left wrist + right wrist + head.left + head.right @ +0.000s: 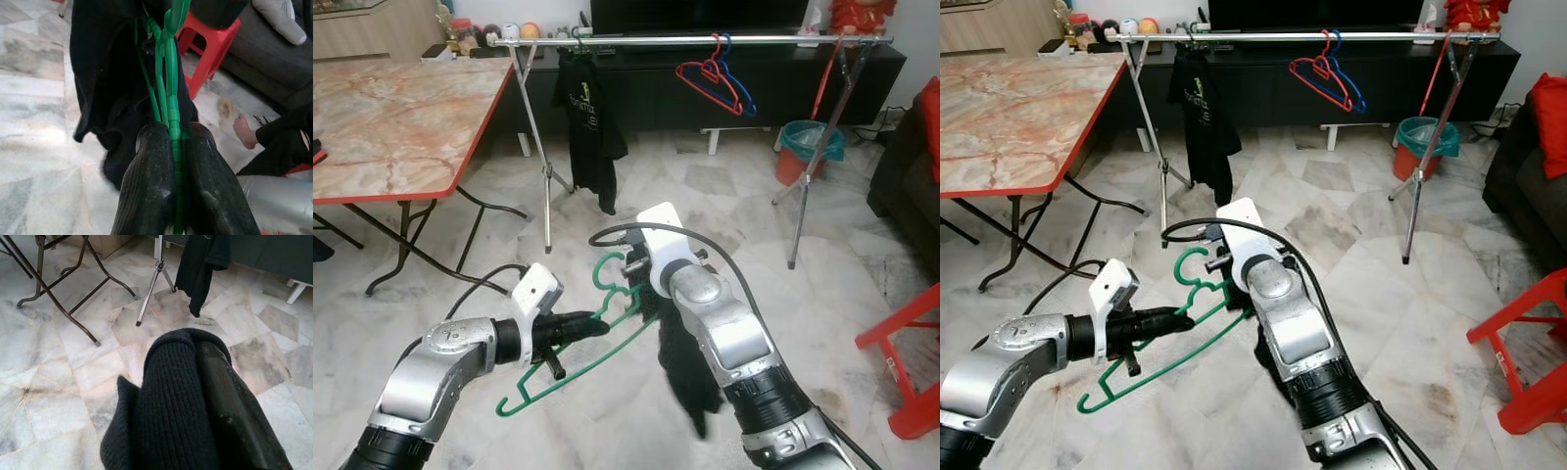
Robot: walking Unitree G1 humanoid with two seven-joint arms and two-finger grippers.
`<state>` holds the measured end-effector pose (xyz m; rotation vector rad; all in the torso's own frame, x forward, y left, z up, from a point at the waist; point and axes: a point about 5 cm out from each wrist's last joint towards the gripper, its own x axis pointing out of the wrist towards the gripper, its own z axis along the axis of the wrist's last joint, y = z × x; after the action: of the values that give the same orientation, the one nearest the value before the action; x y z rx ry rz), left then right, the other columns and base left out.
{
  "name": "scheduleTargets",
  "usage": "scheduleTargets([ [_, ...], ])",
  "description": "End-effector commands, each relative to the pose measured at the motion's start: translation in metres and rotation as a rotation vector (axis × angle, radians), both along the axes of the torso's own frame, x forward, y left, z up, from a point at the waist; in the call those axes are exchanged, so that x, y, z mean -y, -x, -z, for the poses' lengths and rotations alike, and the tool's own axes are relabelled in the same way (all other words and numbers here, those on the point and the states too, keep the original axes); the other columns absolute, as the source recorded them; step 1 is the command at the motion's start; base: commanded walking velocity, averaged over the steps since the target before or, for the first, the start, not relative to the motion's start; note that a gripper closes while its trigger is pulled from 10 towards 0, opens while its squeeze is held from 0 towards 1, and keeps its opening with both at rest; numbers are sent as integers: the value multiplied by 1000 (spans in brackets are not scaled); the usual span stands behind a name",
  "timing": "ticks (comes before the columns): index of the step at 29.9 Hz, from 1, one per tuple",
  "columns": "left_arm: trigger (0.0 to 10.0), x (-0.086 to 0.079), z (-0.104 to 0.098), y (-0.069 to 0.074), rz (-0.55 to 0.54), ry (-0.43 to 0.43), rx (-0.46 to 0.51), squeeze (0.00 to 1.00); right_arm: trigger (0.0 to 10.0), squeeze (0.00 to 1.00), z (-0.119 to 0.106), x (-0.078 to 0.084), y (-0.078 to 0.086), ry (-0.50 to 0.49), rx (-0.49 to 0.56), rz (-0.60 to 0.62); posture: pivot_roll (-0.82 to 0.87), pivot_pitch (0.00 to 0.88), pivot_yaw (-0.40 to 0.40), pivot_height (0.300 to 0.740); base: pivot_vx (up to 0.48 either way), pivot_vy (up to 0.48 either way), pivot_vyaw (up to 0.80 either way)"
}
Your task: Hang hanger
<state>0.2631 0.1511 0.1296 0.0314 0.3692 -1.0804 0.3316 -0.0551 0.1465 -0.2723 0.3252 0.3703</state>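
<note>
Marble-topped table (pixel 391 117) at left — red stool (pixel 911 367) at right, teal bin (pixel 808 142) behind.

Both silver arms reach forward, low in the frame.
Left gripper (pixel 597 326) is clamped tight; right gripper (pixel 205 382) is cloth-wrapped at centre.

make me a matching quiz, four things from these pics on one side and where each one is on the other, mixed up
Things:
1. green hanger
2. black knit garment
3. red hanger
4. teal-lined bin

Places:
A. hooked on the clothes rail beside a blue hanger
B. on the floor by the rail's right leg
C. clamped between the left gripper fingers
D. draped over the right gripper

Pairs: 1-C, 2-D, 3-A, 4-B
</note>
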Motion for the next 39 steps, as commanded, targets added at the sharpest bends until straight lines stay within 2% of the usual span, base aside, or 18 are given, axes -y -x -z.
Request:
scheduleTargets([
  [1, 10000, 5, -4, 7, 86, -9, 6, 0, 10000, 0, -6, -6, 0, -1, 16, -49, -12, 12, 37, 740, 0, 0, 0],
  [7, 10000, -11, 11, 3, 25, -144, -3, 0, 10000, 0, -5, 7, -5, 59, 15, -70, -14, 13, 36, 740, 0, 0, 0],
  [9, 10000, -13, 13, 4, 25, -144, -9, 0, 10000, 0, -2, 12, -5, 132, 17, -108, -15, 13, 36, 740, 0, 0, 0],
  [14, 10000, -18, 16, 3, 7, -172, -7, 0, 10000, 0, 2, 15, -2, 186, 5, -193, -13, 14, 35, 740, 0, 0, 0],
  [16, 10000, -22, 19, 1, -16, -192, 2, 0, 10000, 0, 5, 19, -1, 269, 10, -272, -15, 14, 35, 740, 0, 0, 0],
  [30, 10000, -23, 18, 5, 32, -170, -3, 0, 10000, 0, 11, 48, 3, 437, -11, -506, -13, 18, 40, 740, 0, 0, 0],
  [33, 10000, -21, 17, 7, 56, -156, -10, 0, 10000, 0, 13, 53, 6, 444, -28, -565, -14, 17, 41, 740, 0, 0, 0],
  [36, 10000, -20, 16, 7, 56, -154, -10, 0, 10000, 0, 12, 56, 5, 442, -24, -574, -15, 17, 42, 740, 0, 0, 0],
  [39, 10000, -18, 16, 7, 63, -144, -12, 0, 10000, 0, 8, 57, 4, 408, -20, -599, -14, 17, 42, 740, 0, 0, 0],
])
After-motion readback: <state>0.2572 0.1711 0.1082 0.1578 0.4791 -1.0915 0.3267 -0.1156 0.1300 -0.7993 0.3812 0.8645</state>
